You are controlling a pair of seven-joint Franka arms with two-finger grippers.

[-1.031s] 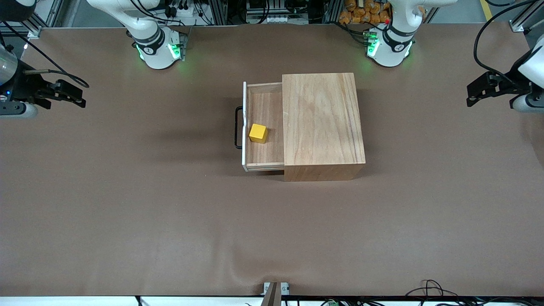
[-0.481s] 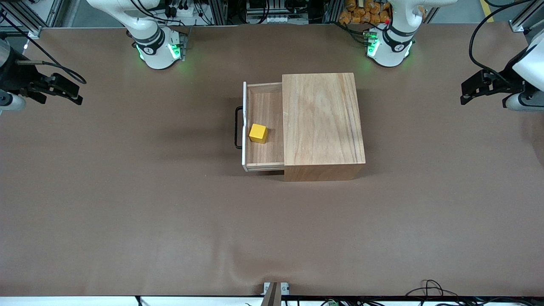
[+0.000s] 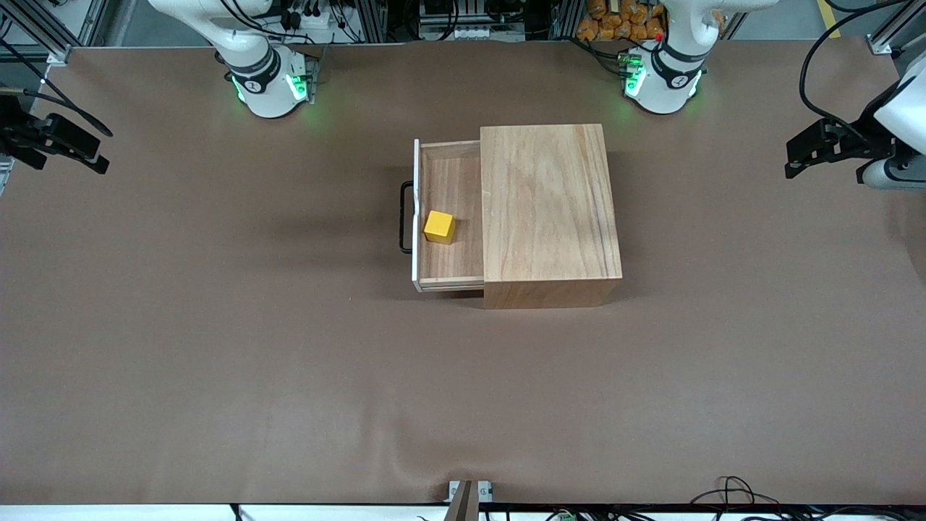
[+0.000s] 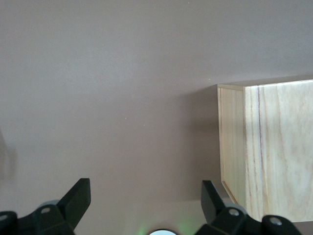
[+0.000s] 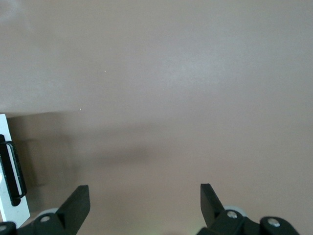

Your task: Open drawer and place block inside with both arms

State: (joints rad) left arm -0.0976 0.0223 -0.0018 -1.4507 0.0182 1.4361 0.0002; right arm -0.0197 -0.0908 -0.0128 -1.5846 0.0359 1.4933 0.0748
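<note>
The wooden cabinet point(image 3: 550, 217) stands mid-table with its drawer point(image 3: 452, 184) pulled out toward the right arm's end, the black loop handle point(image 3: 405, 217) leading. The yellow block point(image 3: 439, 226) rests on the drawer floor, just inside the white front panel point(image 3: 416, 217). My right gripper point(image 3: 98, 158) hangs open and empty over the table's edge at the right arm's end; its wrist view shows its gripper point(image 5: 144, 196) above bare mat, the handle point(image 5: 12, 171) at the picture's border. My left gripper point(image 3: 793, 165) is open and empty at the left arm's end, also shown point(image 4: 145, 196) beside the cabinet point(image 4: 264, 161).
Both arm bases point(image 3: 271, 87) point(image 3: 662, 83) glow green along the table edge farthest from the front camera. A small metal clamp point(image 3: 470, 493) and loose cables point(image 3: 731, 492) sit at the edge nearest to that camera. Brown mat surrounds the cabinet.
The right gripper has drawn back farther from the drawer, toward the table's edge at the right arm's end. The left gripper shifted only slightly. Block and drawer have not moved.
</note>
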